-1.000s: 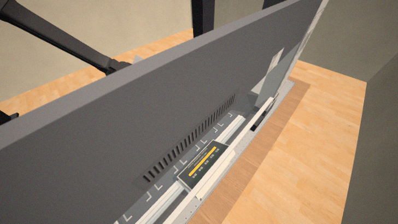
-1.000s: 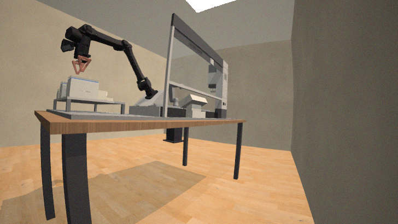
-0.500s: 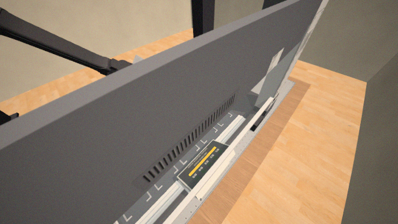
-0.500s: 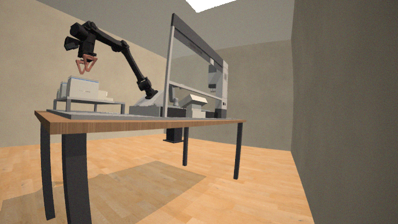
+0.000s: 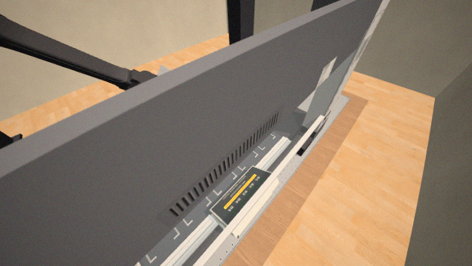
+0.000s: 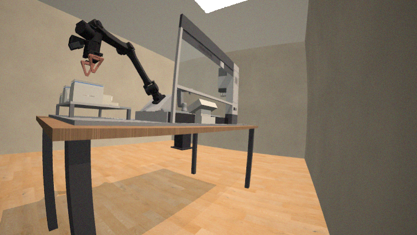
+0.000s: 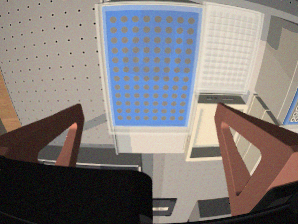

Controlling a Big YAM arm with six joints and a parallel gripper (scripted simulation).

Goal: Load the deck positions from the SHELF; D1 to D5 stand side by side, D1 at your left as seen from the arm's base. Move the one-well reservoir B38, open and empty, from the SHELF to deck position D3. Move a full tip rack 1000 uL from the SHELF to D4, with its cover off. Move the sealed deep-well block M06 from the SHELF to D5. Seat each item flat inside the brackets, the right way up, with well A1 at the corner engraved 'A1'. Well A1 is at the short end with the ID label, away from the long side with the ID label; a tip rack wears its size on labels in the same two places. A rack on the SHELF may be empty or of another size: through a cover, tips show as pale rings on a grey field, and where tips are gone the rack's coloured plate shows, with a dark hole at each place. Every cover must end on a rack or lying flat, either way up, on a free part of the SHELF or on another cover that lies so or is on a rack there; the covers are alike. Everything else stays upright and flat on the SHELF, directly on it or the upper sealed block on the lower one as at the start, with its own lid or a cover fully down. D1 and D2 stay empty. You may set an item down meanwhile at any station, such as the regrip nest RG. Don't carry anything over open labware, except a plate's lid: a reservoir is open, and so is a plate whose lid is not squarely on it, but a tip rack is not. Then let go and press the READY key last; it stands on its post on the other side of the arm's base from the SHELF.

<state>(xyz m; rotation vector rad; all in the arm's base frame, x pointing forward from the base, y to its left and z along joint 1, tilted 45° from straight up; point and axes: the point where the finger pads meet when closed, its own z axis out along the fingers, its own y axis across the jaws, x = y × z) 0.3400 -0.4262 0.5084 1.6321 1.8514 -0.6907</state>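
We hang high over the shelf (image 6: 93, 105) on the table (image 6: 145, 132), far from the deck (image 5: 198, 211) inside the big machine (image 6: 204, 43). The deck brackets that we can see hold nothing, so we judge that no item is moved yet.

Right under our gripper (image 7: 149, 139) is a covered rack (image 7: 152, 66). Its top looks blue with a dark dot at each place. We see no pale rings on grey, so we think this rack has lost its tips. Picking it would be a mistake, because we need a full one. We cannot read its size label from here.

Just beside it is a white block (image 7: 229, 50) with a fine grid. We cannot tell if it is M06. We cannot pick out the reservoir in this view.

Our jaws are wide apart and hold nothing. The fingers are spread wide, so if we drop down off centre, one could hit the white block beside the rack and shove it.

The reservoir is open, so we must not carry things over it.
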